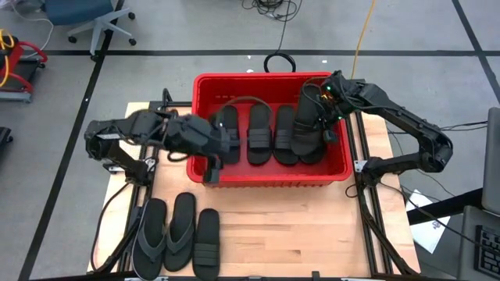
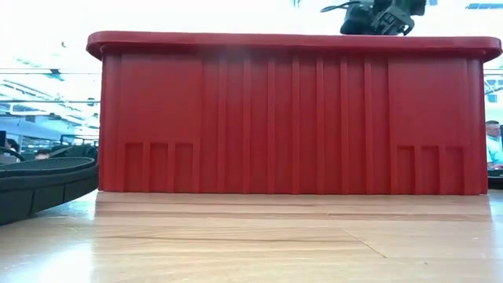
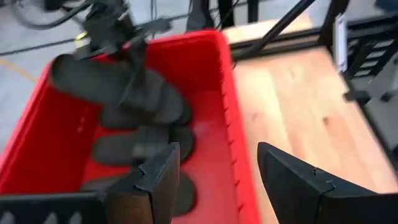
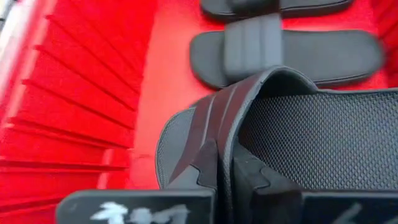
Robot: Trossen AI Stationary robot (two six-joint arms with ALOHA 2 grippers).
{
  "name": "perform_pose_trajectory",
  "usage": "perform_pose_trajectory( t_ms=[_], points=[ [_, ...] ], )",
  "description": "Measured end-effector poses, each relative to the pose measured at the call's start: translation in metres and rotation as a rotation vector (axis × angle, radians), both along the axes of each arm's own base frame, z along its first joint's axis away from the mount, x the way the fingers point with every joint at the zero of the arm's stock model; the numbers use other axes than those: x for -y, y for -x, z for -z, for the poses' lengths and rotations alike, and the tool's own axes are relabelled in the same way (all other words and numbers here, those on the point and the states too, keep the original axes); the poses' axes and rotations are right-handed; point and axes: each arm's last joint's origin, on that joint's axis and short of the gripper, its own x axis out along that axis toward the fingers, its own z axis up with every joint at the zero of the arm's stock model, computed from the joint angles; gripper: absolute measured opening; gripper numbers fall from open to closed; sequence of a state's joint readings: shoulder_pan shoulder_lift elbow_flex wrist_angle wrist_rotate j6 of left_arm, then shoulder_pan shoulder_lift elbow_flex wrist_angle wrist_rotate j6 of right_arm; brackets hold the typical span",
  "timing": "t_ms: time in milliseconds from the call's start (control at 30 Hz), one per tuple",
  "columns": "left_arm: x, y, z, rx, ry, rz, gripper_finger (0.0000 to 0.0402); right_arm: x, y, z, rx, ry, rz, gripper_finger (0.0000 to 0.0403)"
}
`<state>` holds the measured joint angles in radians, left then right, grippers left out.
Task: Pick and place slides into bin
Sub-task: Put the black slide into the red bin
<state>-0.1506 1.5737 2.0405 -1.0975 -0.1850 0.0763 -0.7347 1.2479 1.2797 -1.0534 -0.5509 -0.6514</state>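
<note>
Slides inside red bin (image 1: 205, 86): four ribbed-strap ones lie flat side by side on the floor, toes toward the bin's near wall, at (image 1: 227, 129), (image 1: 258, 133) and (image 1: 285, 134). Fifth band slide (image 1: 311, 125) is held over the one at the right end of that row, tilted, one side raised. Right gripper (image 1: 326, 134) is down in the bin's right end, clamped shut on this slide; right wrist view shows a dark finger (image 4: 254, 177) pressed against the strap (image 4: 214, 127), with the textured footbed (image 4: 323, 134) beside it. Cannot tell if its lower edge touches the slide below.

Left gripper (image 1: 212, 170) hangs over the bin's near-left wall, fingers about half open, empty; left wrist view shows both fingers (image 3: 163, 171) apart, the red rim (image 3: 231, 118) between them, nothing gripped.

Three more slides lie on the wooden table (image 1: 297, 226) in front of the bin, near the left front corner, side by side: two grey thong flip-flops (image 1: 150, 232) and (image 1: 179, 229), then one black band slide (image 1: 207, 242) on the right. Well apart from the bin.

Low view: bin's front wall (image 2: 291, 118) fills most of the frame, a flip-flop edge (image 2: 43, 177) at left, part of an arm (image 2: 377, 16) above the rim.
</note>
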Motion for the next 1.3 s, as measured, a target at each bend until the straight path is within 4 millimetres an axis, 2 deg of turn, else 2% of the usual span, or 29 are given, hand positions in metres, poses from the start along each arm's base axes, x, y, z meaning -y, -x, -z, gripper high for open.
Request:
perform_pose_trajectory(
  t_ms=[133, 333, 567, 900, 1133, 1300],
  points=[
    [-0.018, 0.004, -0.01, 0.066, -0.008, -0.05, 0.0211, 0.0, 0.001, 0.002, 0.014, -0.04, -0.042, 0.0002],
    [-0.031, 0.014, -0.024, 0.164, 0.006, -0.122, 0.0211, 0.003, 0.006, 0.013, -0.065, -0.092, -0.092, 0.0003],
    [-0.042, 0.014, -0.026, 0.189, -0.001, -0.178, 0.0211, 0.023, 0.003, 0.036, -0.198, -0.142, -0.081, 0.0003],
    [-0.044, 0.014, -0.026, 0.189, -0.002, -0.188, 0.0211, 0.054, -0.013, 0.074, -0.326, -0.212, -0.014, 0.0004],
    [-0.044, 0.015, -0.024, 0.165, -0.004, -0.188, 0.0211, 0.062, -0.008, 0.08, -0.446, -0.194, 0.112, 0.0006],
    [-0.044, 0.015, -0.022, 0.148, -0.007, -0.187, 0.0211, 0.063, -0.004, 0.08, -0.5, -0.17, 0.152, 0.0036]
  ],
)
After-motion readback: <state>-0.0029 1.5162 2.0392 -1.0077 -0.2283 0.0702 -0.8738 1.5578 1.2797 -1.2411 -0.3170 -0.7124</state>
